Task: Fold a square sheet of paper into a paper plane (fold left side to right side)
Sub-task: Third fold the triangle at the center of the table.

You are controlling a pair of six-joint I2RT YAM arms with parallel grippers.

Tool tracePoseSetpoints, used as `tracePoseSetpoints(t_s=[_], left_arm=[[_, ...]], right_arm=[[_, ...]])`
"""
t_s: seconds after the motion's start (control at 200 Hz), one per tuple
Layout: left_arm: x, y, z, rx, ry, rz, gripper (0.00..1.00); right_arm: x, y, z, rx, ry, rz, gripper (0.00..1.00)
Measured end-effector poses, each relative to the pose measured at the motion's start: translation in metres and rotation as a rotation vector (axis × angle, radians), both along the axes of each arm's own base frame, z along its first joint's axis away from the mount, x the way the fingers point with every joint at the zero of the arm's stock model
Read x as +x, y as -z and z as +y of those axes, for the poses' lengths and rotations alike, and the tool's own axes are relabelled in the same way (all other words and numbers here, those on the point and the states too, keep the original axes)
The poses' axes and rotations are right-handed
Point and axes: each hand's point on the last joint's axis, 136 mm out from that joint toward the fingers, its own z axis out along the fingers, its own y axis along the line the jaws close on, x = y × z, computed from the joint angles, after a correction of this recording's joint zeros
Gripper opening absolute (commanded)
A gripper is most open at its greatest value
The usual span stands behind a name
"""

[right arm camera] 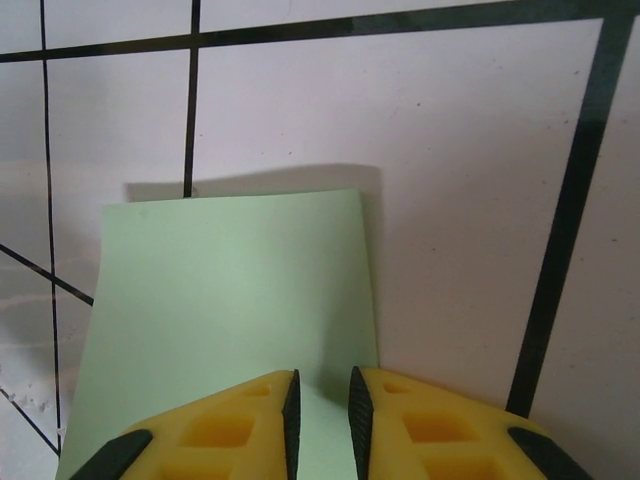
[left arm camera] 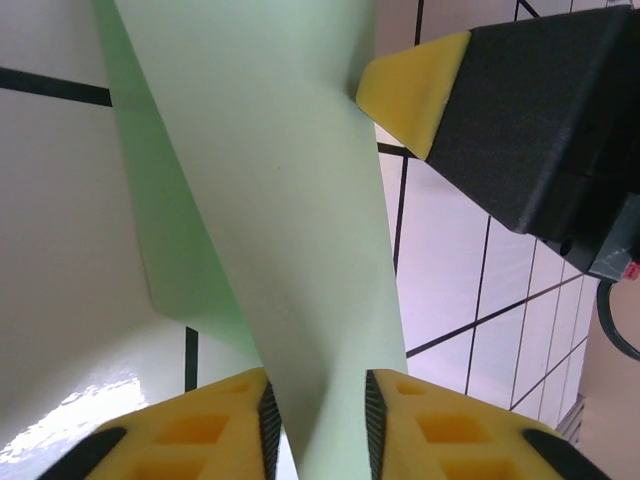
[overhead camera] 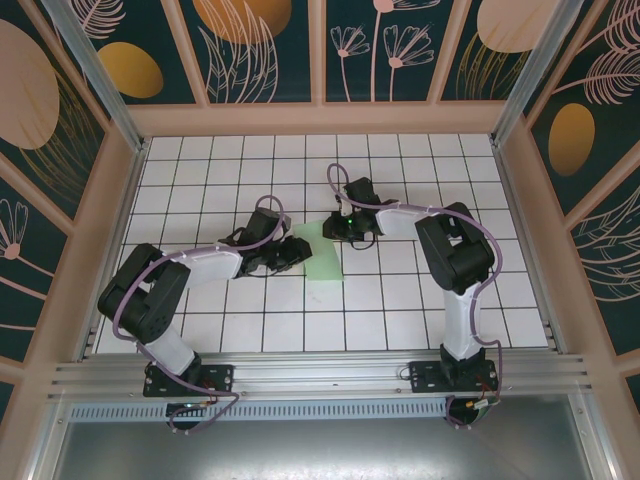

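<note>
One square sheet of paper lies on the tabletop. The left fingers are closing on its raised flap; the right fingers' grip I cannot tell.

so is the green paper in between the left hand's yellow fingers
Yes, the square sheet of paper runs down into the gap between the left hand's two yellow fingers.

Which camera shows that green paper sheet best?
Right wrist view: the sheet of paper is large and sharp, far edge and corner clear. Top external shows it small and partly covered; left wrist shows a lifted, bent part close up.
</note>
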Motion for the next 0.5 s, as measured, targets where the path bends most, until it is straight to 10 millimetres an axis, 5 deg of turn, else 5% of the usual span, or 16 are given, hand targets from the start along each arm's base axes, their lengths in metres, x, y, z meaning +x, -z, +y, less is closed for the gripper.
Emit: tracePoseSetpoints(t_s=[0.27,0.5], left_arm=[[0.0,0.001,0.0,-0.02,-0.023,0.008,0.07],[-0.002,0.004,0.001,-0.038,-0.049,0.026,0.01]], right_arm=[[-0.005,-0.016,-0.013,-0.038,-0.007,-0.098,0.61],[-0.021,-0.074,-0.043,-0.081,0.007,-0.335,0.78]])
